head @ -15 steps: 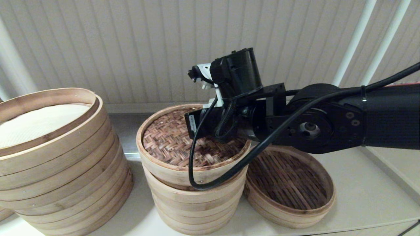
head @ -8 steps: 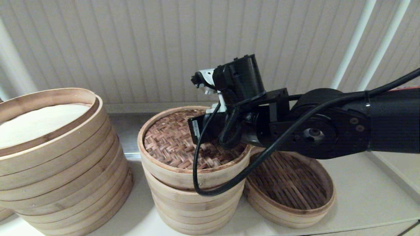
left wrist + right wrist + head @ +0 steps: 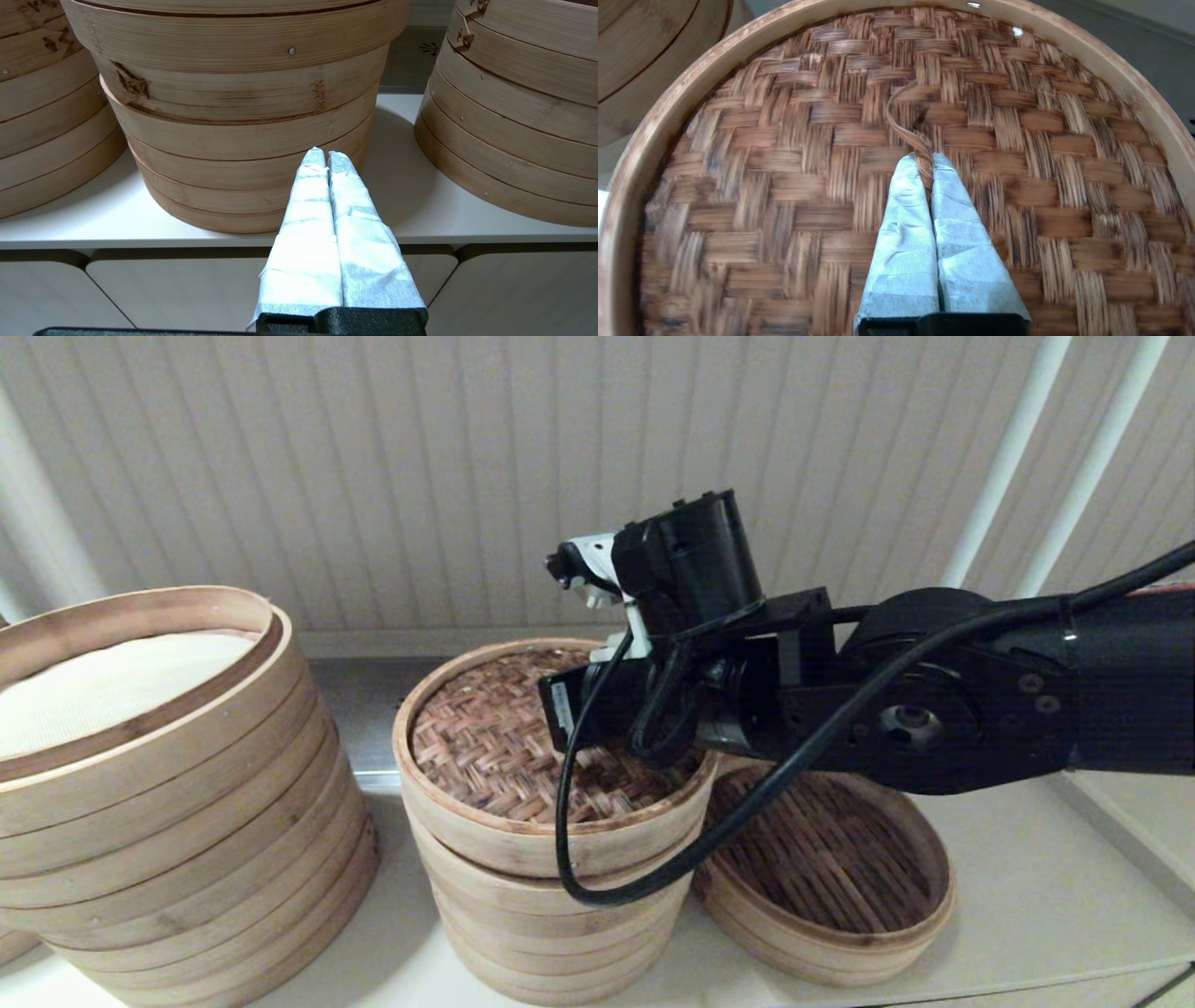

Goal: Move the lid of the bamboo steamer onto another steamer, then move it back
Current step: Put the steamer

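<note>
The bamboo steamer lid (image 3: 504,756), with its brown woven top and pale rim, lies on top of the medium stack of pale tiers, the other steamer (image 3: 551,924), sitting a little askew. The lid hides the stack's liner. My right gripper (image 3: 923,158) reaches over the lid from the right and is shut on the thin bamboo handle loop (image 3: 901,126) at the middle of the weave (image 3: 784,186). In the left wrist view my left gripper (image 3: 326,156) hangs shut and empty in front of the counter edge, out of the head view.
A much wider stack with a white cloth (image 3: 140,784) stands at the left. A low basket with a dark slatted floor (image 3: 831,859) sits right of the medium stack, touching it. A black cable (image 3: 569,821) droops from the right arm over the lid's front rim.
The right arm has shifted slightly right and down with the lid's handle in its grip. The lid has settled a little lower on the stack.
</note>
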